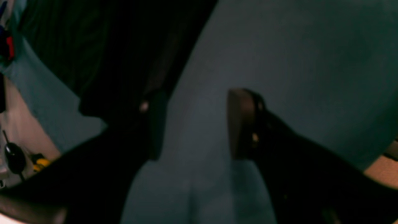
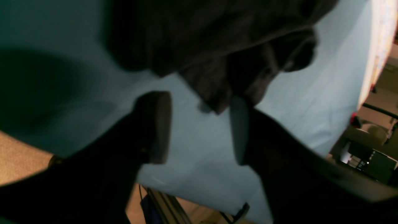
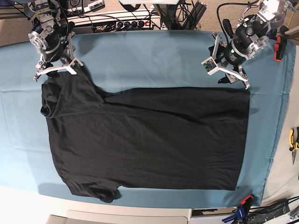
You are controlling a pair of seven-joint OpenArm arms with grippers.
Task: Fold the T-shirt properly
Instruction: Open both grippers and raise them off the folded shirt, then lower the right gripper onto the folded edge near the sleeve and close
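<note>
Black T-shirt (image 3: 149, 140) lies flat on the teal cloth (image 3: 140, 60) covering the counter, filling the middle of the base view. Hem edge is on the right, sleeves on the left. No graphic showing, so likely face down.

Near edge: near sleeve (image 3: 100, 189) is curled under at the near-left corner, and that wants flattening before any fold crosses it. Orange clamp (image 3: 244, 200) pins the cloth at the near-right, clear of the shirt.

Mid: body is smooth, with a faint diagonal crease running off the far-left sleeve (image 3: 70, 95).

Far edge: right gripper (image 3: 53, 71) hangs just over the far-left sleeve corner, jaws wide, nothing between them; its wrist view shows bunched fabric just beyond the tips. Left gripper (image 3: 233, 80) sits at the far-right hem corner, jaws wide too, only cloth between them.

My read: both far corners just released or about to be pinched. To do it well:
- pinch a single layer right at the corner
- lift both sides evenly
- bring the far edge toward the near edge, keeping hem and shoulder line parallel
- avoid snagging the teal cloth
</note>
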